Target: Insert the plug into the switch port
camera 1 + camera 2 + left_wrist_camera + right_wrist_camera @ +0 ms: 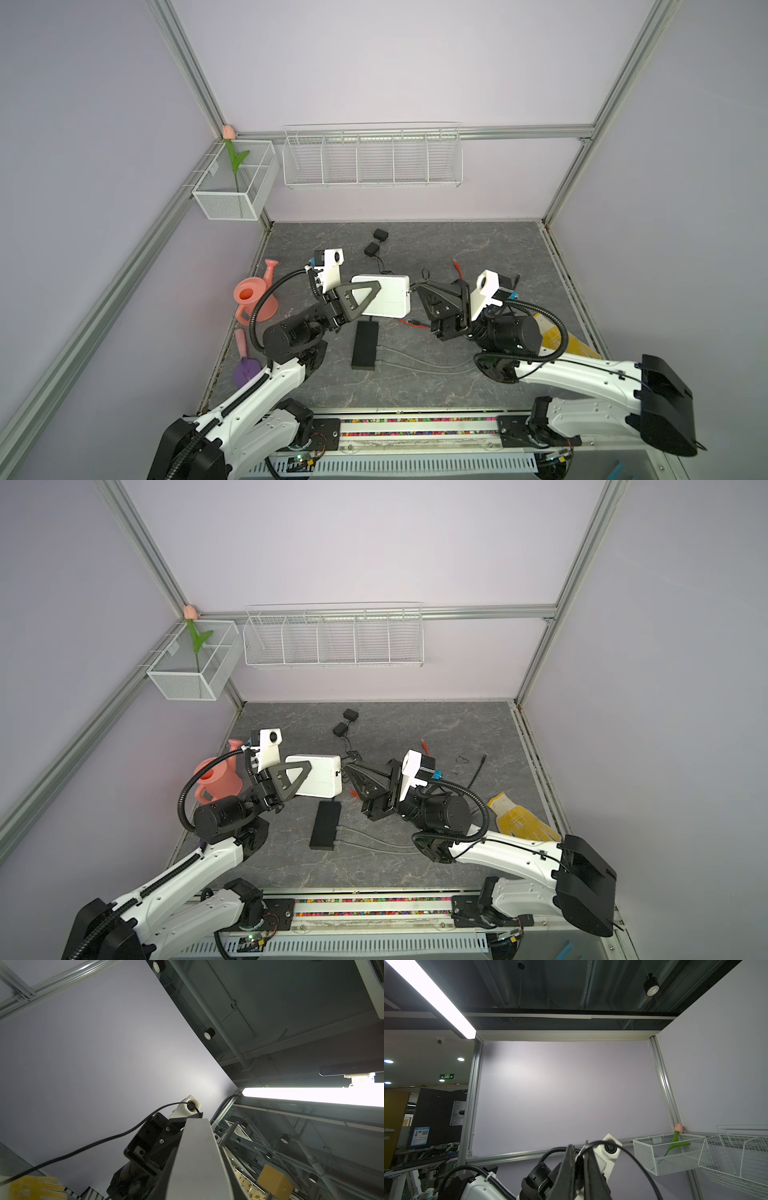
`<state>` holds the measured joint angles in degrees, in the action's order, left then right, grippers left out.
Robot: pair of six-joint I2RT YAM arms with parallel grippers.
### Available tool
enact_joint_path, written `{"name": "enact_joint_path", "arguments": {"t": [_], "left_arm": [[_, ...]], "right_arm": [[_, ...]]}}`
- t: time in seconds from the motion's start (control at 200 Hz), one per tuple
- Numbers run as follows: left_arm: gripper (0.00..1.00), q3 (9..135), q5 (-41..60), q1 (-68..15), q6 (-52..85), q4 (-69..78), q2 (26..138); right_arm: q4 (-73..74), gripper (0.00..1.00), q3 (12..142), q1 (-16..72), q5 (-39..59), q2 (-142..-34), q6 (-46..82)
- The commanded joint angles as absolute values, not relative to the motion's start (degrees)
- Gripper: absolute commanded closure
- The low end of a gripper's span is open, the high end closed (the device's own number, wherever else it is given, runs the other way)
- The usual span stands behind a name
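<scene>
In both top views my left gripper [365,297] [300,776] is shut on the white switch [386,296] [321,776] and holds it flat above the table. From the right, my right gripper [417,286] [348,766] is shut on the plug [579,1162], whose black cable [633,1159] loops away. Its fingertips meet the switch's right side face. The port and the plug's tip are hidden, so I cannot tell whether the plug is in. In the left wrist view the switch [197,1157] fills the lower middle, with the cable [83,1148] beyond it.
On the table lie a black box [365,345] with grey cables, two small black adapters [376,242], red cables [457,268], a pink watering can [253,297], a purple trowel [245,370] and a yellow glove [519,820]. Wire baskets [372,160] [235,187] hang on the walls.
</scene>
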<state>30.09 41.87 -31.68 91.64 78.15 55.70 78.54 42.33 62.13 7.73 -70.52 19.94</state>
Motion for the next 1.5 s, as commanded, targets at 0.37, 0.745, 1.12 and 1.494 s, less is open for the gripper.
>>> {"name": "enact_joint_path", "arguments": {"t": [0.37,0.745,1.12,1.494], "left_arm": [[1.00,29.2,39.6,-31.9,91.2,80.9,54.8],[1.00,27.4,36.9,-32.4,91.4,80.9,53.0],[1.00,26.9,34.9,-32.9,91.2,81.0,52.1],[1.00,26.5,34.2,-33.1,90.7,81.0,52.3]], "right_arm": [[82.2,0.94,44.0,62.9,6.9,-71.9,21.3],[82.2,0.94,45.4,63.3,5.6,-73.4,20.9],[82.2,0.94,46.1,64.1,5.2,-75.3,20.8],[82.2,0.94,46.6,64.8,5.1,-75.4,20.6]]}}
